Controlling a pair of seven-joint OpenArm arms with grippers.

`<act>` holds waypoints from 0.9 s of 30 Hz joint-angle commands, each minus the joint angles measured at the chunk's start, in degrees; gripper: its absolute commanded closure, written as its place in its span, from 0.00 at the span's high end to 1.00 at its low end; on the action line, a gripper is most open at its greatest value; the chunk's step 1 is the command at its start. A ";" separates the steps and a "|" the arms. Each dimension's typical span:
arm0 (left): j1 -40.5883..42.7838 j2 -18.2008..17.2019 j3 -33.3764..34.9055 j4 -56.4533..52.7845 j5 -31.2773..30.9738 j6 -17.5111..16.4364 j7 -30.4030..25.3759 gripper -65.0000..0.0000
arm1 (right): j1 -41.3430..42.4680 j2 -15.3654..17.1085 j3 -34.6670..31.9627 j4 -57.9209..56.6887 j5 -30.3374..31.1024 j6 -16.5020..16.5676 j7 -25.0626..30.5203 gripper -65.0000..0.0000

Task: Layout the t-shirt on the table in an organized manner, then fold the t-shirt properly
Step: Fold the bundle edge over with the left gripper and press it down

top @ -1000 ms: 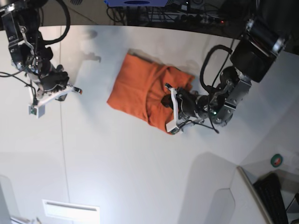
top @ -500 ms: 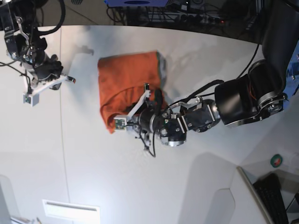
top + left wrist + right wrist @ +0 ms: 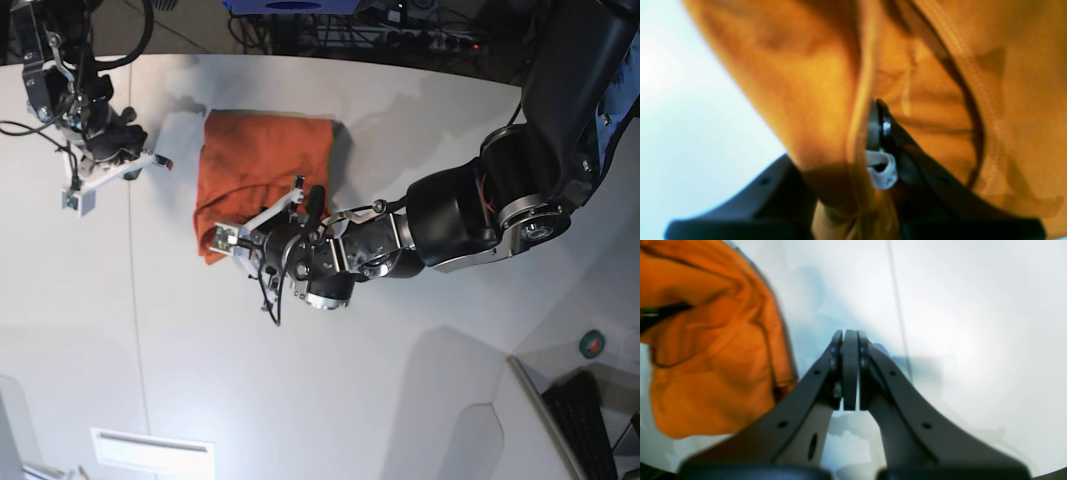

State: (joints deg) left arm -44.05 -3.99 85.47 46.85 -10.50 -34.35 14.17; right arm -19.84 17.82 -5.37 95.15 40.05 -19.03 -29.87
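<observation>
The orange t-shirt (image 3: pixel 255 160) lies folded in a compact bundle on the white table (image 3: pixel 320 380), left of centre. My left gripper (image 3: pixel 262 218) reaches in from the right and is shut on the shirt's near edge. In the left wrist view its jaws (image 3: pixel 878 110) pinch a fold of the orange cloth (image 3: pixel 800 83), with a small white piece (image 3: pixel 882 170) just behind them. My right gripper (image 3: pixel 118 170) hangs left of the shirt, apart from it. In the right wrist view it (image 3: pixel 846 340) is shut and empty, with the shirt (image 3: pixel 706 373) to its left.
A thin dark seam (image 3: pixel 135 300) crosses the table and also shows in the right wrist view (image 3: pixel 897 306). A green tape roll (image 3: pixel 593 344) and a keyboard (image 3: pixel 585 425) sit at the lower right. Cables (image 3: pixel 400 30) run behind the table's far curved edge.
My left gripper has dragged the shirt to the left across the table, and the bundle has turned and flattened. The right arm has shifted slightly and stays shut.
</observation>
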 commanded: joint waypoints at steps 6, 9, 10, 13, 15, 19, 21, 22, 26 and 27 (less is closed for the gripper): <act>-1.71 1.75 -0.47 -1.71 0.00 0.37 -3.14 0.00 | 1.51 0.42 0.05 -1.92 -0.10 0.26 0.99 0.00; -1.79 1.92 -0.47 -1.71 0.00 0.37 -3.14 0.00 | 1.59 0.42 0.05 -1.92 -0.10 0.26 0.99 0.00; -1.88 2.19 -0.47 -1.62 0.08 0.37 -3.05 0.00 | 1.59 0.42 0.05 -1.92 -0.10 0.26 0.99 0.00; -2.23 2.80 -0.47 -1.62 0.08 0.28 -2.70 0.00 | 2.12 0.42 0.05 -1.92 -0.10 0.26 0.99 0.00; -2.23 3.07 -0.47 -1.62 0.08 0.28 -2.61 0.00 | 2.21 0.42 0.05 -1.92 -0.10 0.26 0.99 0.00; -2.32 3.07 -0.47 -1.62 -0.09 0.28 -2.53 0.00 | 2.30 0.42 0.05 -1.92 -0.10 0.26 0.99 0.00; -2.32 3.07 -0.47 -1.62 -0.18 0.19 -2.53 0.13 | 2.30 0.42 0.05 -1.92 -0.10 0.26 0.99 0.00; -2.32 3.07 -0.47 -1.62 -0.18 0.19 -2.53 0.24 | 2.30 0.42 0.05 -1.92 -0.10 0.26 0.99 0.00; -2.32 3.07 -0.47 -1.53 -0.27 0.19 -1.03 0.57 | 2.30 0.42 0.05 -1.92 -0.10 0.26 0.99 0.00; -2.50 3.07 -0.47 -1.53 -0.27 0.19 -0.33 0.63 | 2.30 0.42 0.05 -1.92 -0.10 0.26 0.99 0.00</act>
State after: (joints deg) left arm -44.62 -1.34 85.47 44.64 -10.52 -34.37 14.28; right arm -17.82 17.78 -5.52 92.49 40.03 -19.03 -29.76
